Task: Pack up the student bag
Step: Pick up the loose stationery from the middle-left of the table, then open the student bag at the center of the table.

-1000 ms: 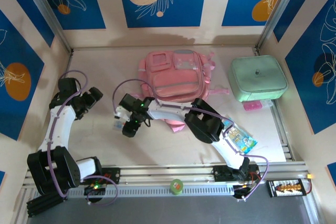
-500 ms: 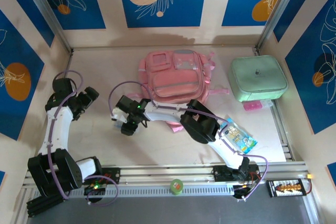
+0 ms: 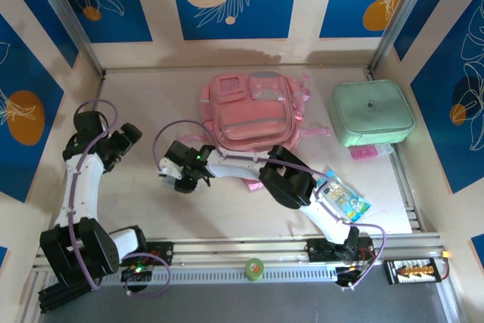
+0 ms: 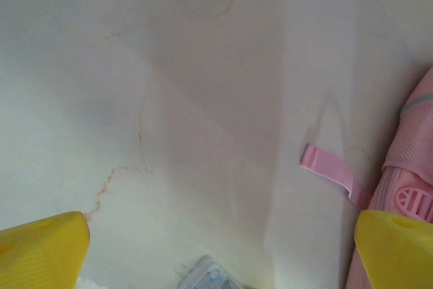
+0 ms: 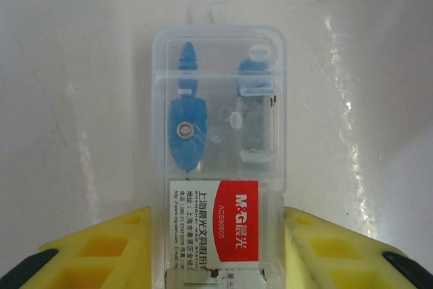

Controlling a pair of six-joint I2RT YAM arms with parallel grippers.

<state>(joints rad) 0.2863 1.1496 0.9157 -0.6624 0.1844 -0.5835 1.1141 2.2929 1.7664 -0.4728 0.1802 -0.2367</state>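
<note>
Over the last second the right tool (image 3: 174,176) has been turned a little and its fingers have been drawn in. They are now seen pressed against both long sides of a clear plastic compass case (image 5: 220,133), which lies flat on the counter with a blue compass and a red label visible through its lid. A pinch on the case is therefore judged to be made, though no lift is shown yet.

The left tool (image 3: 128,138) is held spread wide near the left edge, with nothing between its yellow fingers (image 4: 44,248); a pink strap (image 4: 328,170) is seen beyond it.

The student bag (image 3: 253,115) is lying flat at the middle of the far edge, just beyond the case. An opening cannot be made out, so one may be needed before the case goes in.
</note>
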